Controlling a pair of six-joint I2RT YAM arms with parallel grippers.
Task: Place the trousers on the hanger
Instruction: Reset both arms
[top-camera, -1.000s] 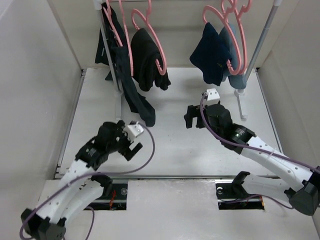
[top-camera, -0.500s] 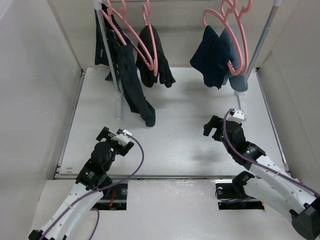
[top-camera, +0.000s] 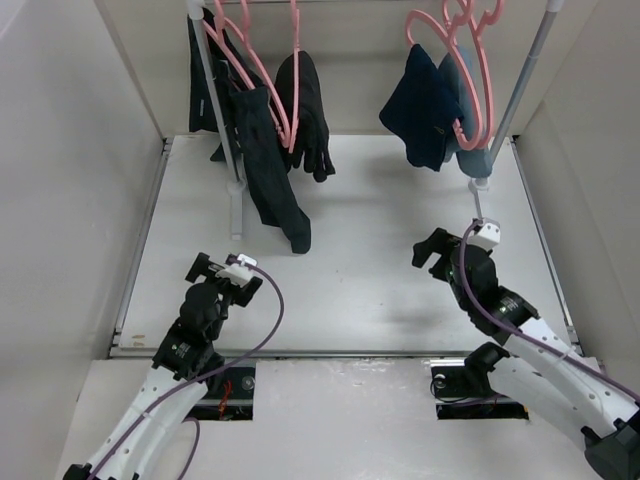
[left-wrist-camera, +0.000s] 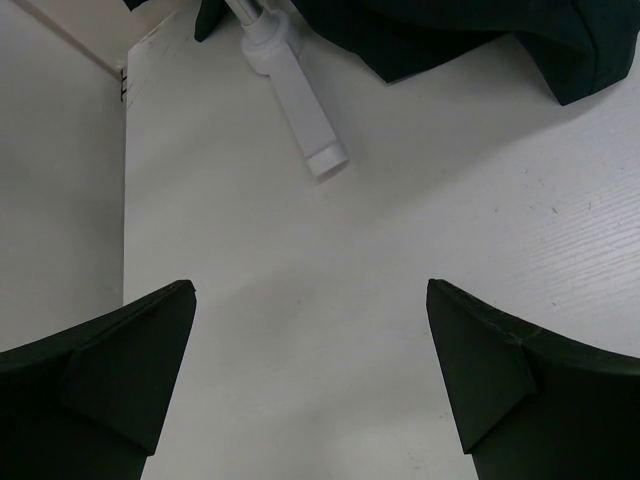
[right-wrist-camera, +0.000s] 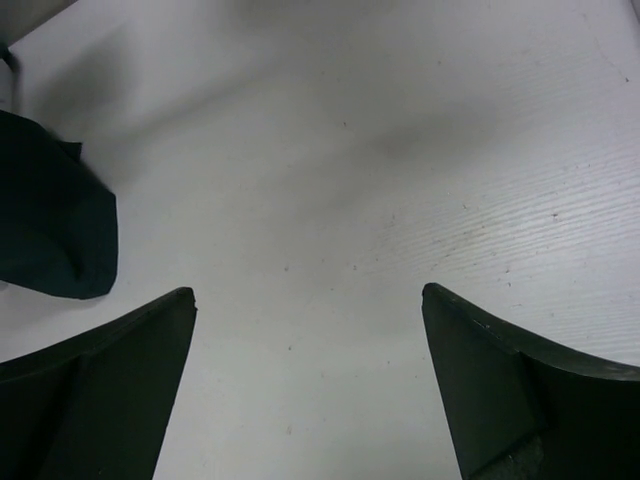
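Note:
Black trousers (top-camera: 305, 105) hang folded over a pink hanger (top-camera: 288, 90) on the rack at the back left. A second, longer black pair (top-camera: 262, 165) hangs just left of them on another pink hanger, its leg end (top-camera: 297, 238) reaching the table. I cannot make out a button on either pair. My left gripper (top-camera: 225, 272) is open and empty, low over the table's near left; the left wrist view (left-wrist-camera: 308, 288) shows bare table between its fingers. My right gripper (top-camera: 432, 255) is open and empty at the near right; the right wrist view (right-wrist-camera: 309, 292) shows bare table.
A dark navy garment (top-camera: 420, 105) and a light blue one (top-camera: 472, 150) hang on pink hangers at the back right. White rack feet stand on the table (top-camera: 238, 215) (top-camera: 483, 212). The left foot (left-wrist-camera: 305, 125) and the dark leg end (left-wrist-camera: 585, 70) lie ahead of my left gripper. Walls close both sides.
Both arms have moved apart toward the sides. The black garments and their hangers have swung on the rail.

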